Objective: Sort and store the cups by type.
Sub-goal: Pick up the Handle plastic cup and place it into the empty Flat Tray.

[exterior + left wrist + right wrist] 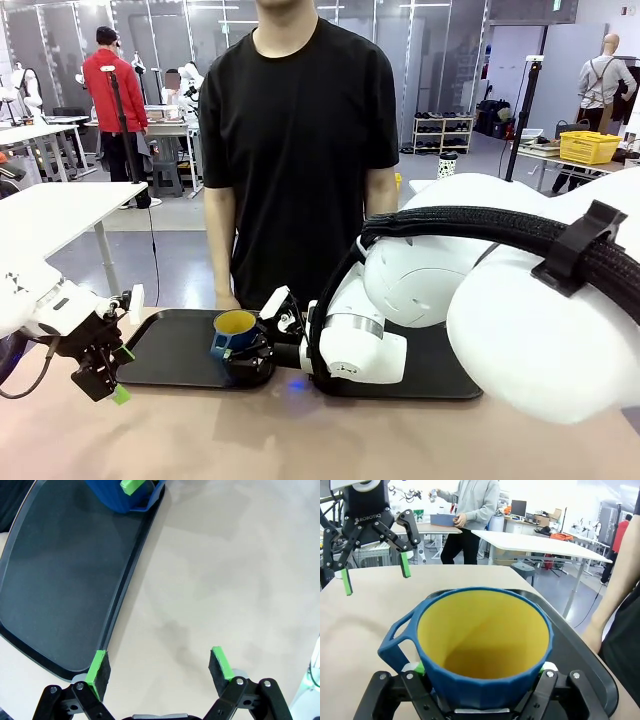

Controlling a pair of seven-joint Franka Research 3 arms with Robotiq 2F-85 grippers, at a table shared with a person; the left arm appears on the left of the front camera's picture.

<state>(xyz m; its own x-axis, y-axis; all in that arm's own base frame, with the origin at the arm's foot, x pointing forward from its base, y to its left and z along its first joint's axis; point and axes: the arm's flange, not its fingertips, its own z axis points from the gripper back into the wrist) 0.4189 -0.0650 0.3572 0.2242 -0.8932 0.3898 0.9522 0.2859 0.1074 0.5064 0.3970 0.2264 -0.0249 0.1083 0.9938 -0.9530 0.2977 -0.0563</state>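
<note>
A dark blue mug [234, 333] with a yellow inside and a handle stays upright at the right end of the left black tray [165, 358]. My right gripper [252, 352] is shut on the mug [485, 645], one green pad on each side of its body. Whether the mug rests on the tray or hangs just above it is unclear. My left gripper [116, 375] hangs open and empty over the table by the tray's near left corner. In the left wrist view its pads [97, 672] frame bare table beside the tray edge [125, 585], with the mug [115, 497] at the far end.
A second black tray [445, 375] lies to the right under my right arm. A person in a black T-shirt stands at the far edge, a hand [226, 300] near the left tray. My left gripper [375, 575] hangs open ahead in the right wrist view.
</note>
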